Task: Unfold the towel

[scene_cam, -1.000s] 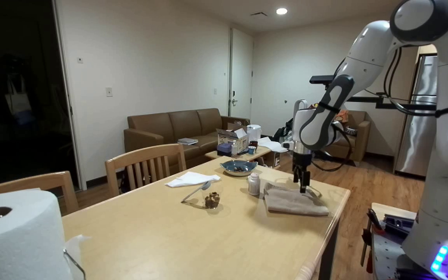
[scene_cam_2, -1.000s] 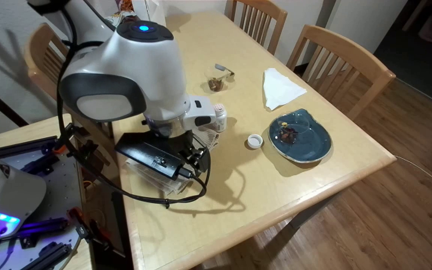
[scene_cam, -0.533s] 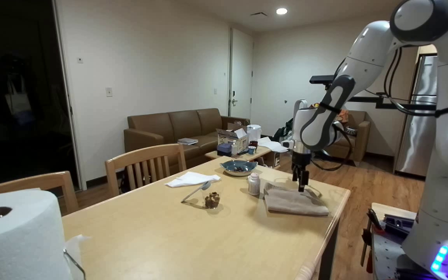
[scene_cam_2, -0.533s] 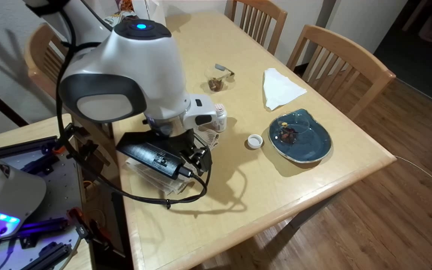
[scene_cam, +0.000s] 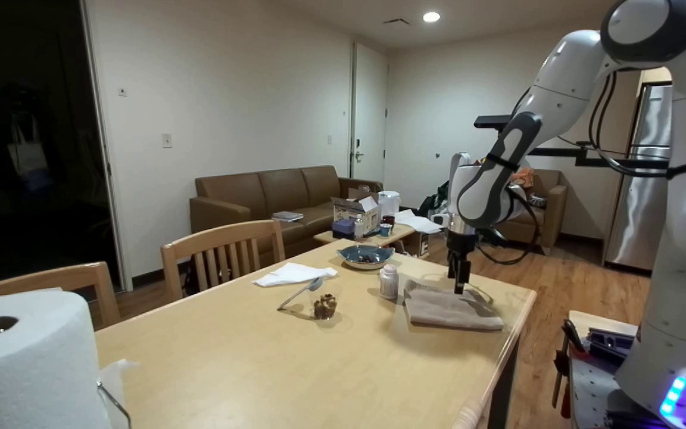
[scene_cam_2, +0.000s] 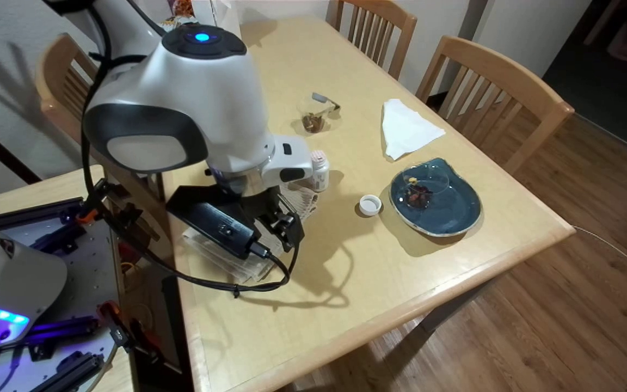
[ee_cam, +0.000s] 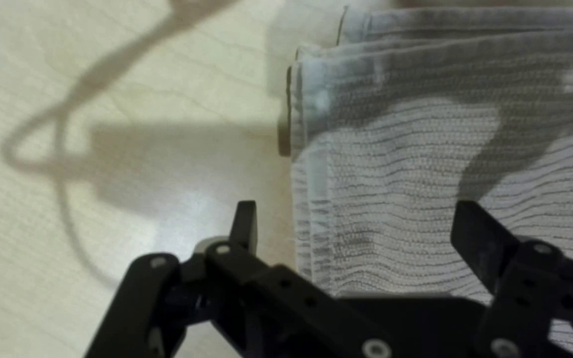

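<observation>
The beige-tan towel point(scene_cam: 447, 313) lies folded near the table's end, its layered edges showing in the wrist view. Much of the towel point(scene_cam_2: 221, 256) is covered by the arm in an exterior view. My gripper point(ee_cam: 355, 204) is open with its fingers wide apart and grips nothing. Bare table lies under the left finger point(ee_cam: 244, 223), just off the towel's hemmed edge, while the right finger point(ee_cam: 478, 241) is over the ribbed cloth point(ee_cam: 391, 174). In an exterior view the gripper point(scene_cam: 456, 285) points down close to the towel; whether it touches I cannot tell.
Close to the towel stands a white bottle point(scene_cam: 389, 282), with its cap point(scene_cam_2: 369, 205) on the table. Farther off are a cup of brown bits point(scene_cam: 325, 305), a white napkin point(scene_cam: 295, 274) and a blue dish point(scene_cam_2: 455, 204). A paper towel roll point(scene_cam: 21, 363) stands on the table.
My gripper and wrist have shifted slightly, a little leftward in both exterior views. The towel looks the same, and the jaws have stayed open.
</observation>
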Controlling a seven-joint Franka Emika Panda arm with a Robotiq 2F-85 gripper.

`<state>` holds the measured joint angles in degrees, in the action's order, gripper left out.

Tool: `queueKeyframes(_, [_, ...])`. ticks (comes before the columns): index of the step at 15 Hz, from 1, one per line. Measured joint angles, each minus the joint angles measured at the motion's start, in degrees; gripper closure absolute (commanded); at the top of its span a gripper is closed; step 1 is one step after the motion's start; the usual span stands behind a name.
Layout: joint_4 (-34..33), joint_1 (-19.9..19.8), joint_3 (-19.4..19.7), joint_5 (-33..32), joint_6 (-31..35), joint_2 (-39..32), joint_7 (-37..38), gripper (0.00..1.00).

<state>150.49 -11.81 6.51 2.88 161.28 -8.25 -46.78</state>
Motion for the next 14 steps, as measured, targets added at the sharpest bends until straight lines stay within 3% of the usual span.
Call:
queueKeyframes(12, [-1.4, 0.0, 2.0, -2.4, -1.8, -3.1, 4.0, 0.00])
queueKeyframes(13, [-1.6, -0.1, 2.4, -3.5, -1.8, -3.9, 4.8, 0.25])
queueKeyframes(14, [-1.9, -0.1, 2.9, -4.6, -1.8, -4.6, 5.6, 0.28])
